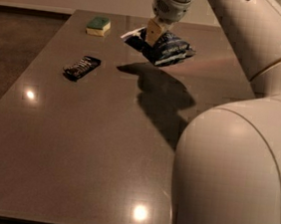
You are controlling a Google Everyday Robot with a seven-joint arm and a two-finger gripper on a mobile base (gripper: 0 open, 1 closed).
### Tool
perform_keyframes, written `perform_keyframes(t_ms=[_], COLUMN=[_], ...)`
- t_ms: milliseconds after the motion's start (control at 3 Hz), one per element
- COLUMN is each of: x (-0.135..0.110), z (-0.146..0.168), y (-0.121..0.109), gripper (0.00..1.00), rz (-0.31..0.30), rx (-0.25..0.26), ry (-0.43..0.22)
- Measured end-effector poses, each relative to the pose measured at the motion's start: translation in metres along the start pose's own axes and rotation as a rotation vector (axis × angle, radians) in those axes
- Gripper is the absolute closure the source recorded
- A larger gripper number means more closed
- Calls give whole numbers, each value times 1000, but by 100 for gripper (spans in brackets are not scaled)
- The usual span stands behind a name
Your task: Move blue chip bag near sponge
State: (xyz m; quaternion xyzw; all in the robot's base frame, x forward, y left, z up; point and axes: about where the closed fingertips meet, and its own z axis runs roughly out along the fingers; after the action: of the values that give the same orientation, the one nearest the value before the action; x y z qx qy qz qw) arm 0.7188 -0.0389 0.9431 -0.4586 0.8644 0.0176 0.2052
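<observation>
Gripper (152, 35) is clamped on the blue chip bag (163, 47), which hangs tilted under it, clear of the table (101, 150), shadow below. Sponge (98, 25) sits on the table near the bag, on its left in view. Black wrapped bar (81, 68) lies further left and nearer the camera.

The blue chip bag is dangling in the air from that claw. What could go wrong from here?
1. The gripper pinches the blue chip bag near its middle, but the puffy bag, hanging tilted above the table, might slip out and drop short.
2. The sponge sits close to the table's far edge; a low or overshot placement could nudge it off or land the bag on top of it.
</observation>
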Motion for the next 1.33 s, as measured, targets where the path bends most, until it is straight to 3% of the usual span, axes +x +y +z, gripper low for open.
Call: perform_keyframes(t_ms=[333, 1000, 1333], x=[-43, -96, -113], z=[14, 29, 36], y=[-8, -53, -66], gripper=[100, 100, 100], rz=[-11, 115, 187], rx=[51, 245, 300], ry=[-64, -186, -278])
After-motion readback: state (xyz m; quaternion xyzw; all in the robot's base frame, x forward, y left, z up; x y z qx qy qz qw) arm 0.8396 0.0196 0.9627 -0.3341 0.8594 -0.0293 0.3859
